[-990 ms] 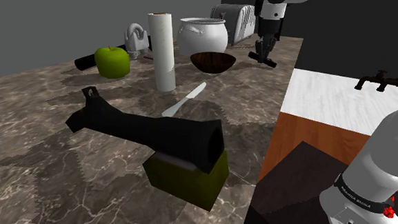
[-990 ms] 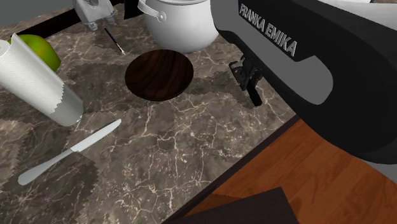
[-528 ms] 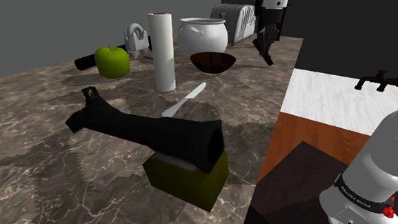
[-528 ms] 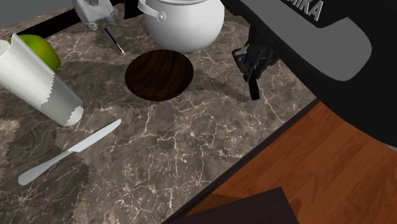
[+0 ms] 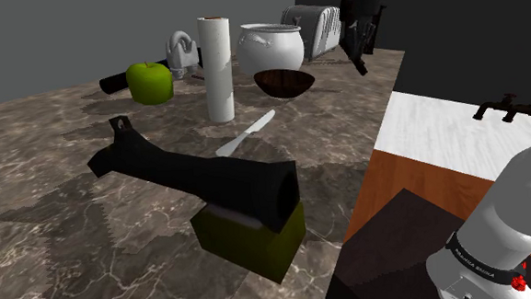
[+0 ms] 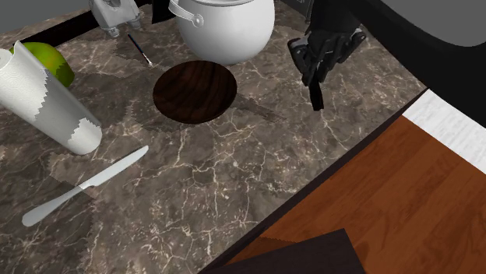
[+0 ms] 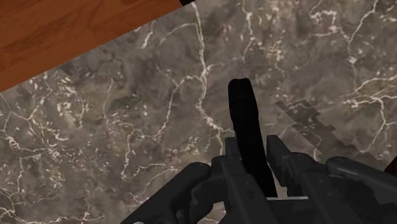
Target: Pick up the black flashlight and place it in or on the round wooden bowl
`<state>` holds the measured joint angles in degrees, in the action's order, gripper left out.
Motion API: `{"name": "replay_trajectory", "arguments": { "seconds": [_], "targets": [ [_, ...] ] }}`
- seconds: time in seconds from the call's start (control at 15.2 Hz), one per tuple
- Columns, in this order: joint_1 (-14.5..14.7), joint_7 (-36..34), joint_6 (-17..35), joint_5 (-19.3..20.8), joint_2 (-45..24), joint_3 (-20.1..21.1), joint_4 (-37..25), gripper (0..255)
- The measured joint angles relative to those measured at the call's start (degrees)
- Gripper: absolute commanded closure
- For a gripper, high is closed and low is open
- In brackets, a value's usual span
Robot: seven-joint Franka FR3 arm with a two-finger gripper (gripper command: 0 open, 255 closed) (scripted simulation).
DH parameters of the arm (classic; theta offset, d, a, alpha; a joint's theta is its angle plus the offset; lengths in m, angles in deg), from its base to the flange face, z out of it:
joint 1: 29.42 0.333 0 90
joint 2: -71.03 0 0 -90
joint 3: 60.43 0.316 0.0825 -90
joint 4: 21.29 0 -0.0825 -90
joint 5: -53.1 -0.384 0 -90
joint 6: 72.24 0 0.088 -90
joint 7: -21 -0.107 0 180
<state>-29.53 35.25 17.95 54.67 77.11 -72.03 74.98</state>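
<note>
The black flashlight (image 7: 243,108) is a slim dark rod clasped between my fingers and sticking out beyond them. My gripper (image 5: 354,50) hangs above the marble counter near its edge, shut on the flashlight (image 5: 360,68), which tilts downward. The round dark wooden bowl (image 5: 284,81) rests on the counter to the shoulder view's left of the gripper. In the second exterior view the gripper (image 6: 315,74) holds the flashlight (image 6: 315,97) in the air to the right of the bowl (image 6: 195,91), with its shadow on the counter between them.
A white pot (image 5: 270,47) stands behind the bowl, with a toaster (image 5: 315,27) beside it. A paper towel roll (image 5: 218,68), a green apple (image 5: 149,82) and a knife (image 5: 249,133) lie nearer. A large black object on an olive box (image 5: 249,237) fills the foreground. The counter edge (image 6: 335,175) drops to wooden floor.
The gripper has risen from the counter with the flashlight in it, and moved slightly to the right in the shoulder view. The bowl and other objects stayed put.
</note>
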Motion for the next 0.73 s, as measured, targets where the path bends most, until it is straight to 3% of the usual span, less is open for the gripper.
{"name": "replay_trajectory", "arguments": {
  "seconds": [0.4, 0.73],
  "targets": [
    [0.2, -0.3, -4.5, -0.3, -1.3, 0.2, -5.8, 255],
    [2.9, -6.0, -5.4, -0.9, -3.7, 3.3, -9.0, 255]
  ]
}}
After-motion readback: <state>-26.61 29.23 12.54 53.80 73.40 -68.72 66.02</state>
